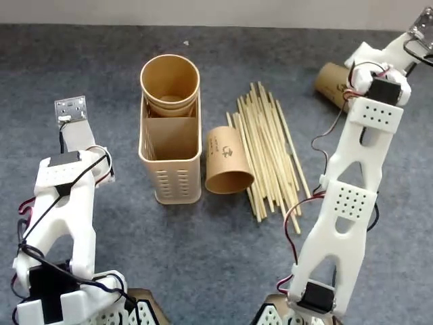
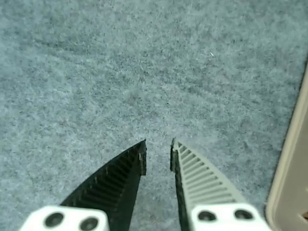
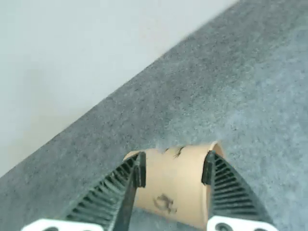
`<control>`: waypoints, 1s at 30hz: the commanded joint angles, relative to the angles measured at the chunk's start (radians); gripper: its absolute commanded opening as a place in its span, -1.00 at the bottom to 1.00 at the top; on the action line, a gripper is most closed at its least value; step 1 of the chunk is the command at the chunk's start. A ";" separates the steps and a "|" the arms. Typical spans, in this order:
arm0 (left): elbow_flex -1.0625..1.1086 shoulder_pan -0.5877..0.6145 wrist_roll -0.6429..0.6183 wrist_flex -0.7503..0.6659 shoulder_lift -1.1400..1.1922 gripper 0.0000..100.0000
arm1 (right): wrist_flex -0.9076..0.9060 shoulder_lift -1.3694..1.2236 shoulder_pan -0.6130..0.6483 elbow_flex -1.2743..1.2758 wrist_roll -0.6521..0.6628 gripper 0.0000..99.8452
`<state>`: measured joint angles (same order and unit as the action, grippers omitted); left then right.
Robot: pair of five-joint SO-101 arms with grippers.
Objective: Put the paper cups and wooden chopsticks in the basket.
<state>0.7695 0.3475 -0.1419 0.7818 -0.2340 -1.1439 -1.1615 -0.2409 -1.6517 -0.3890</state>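
Observation:
A beige basket (image 1: 169, 169) stands mid-table with paper cups (image 1: 169, 81) stacked upright in its far end. Another paper cup (image 1: 229, 162) lies on its side just right of the basket, touching a loose pile of wooden chopsticks (image 1: 267, 145). A third cup (image 1: 331, 82) lies at the back right, partly hidden by the right arm. My right gripper (image 3: 173, 168) is open right over that cup (image 3: 173, 192), one finger toward each side. My left gripper (image 2: 158, 151) points down at bare carpet left of the basket (image 2: 293, 159), fingers slightly apart and empty.
Grey carpet covers the table. The left arm (image 1: 64, 196) stands left of the basket; the right arm (image 1: 355, 176) stretches along the right side toward the back. A pale wall runs along the table's far edge (image 3: 72, 72).

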 commanded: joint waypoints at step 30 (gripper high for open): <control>-0.002 0.007 -0.006 -0.018 -0.022 -0.79 | -0.615 0.130 0.120 -0.104 0.408 -0.60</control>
<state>0.7725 0.3475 -0.1419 0.7756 -0.2340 -1.7484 -1.1615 -0.1151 -1.6456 0.0652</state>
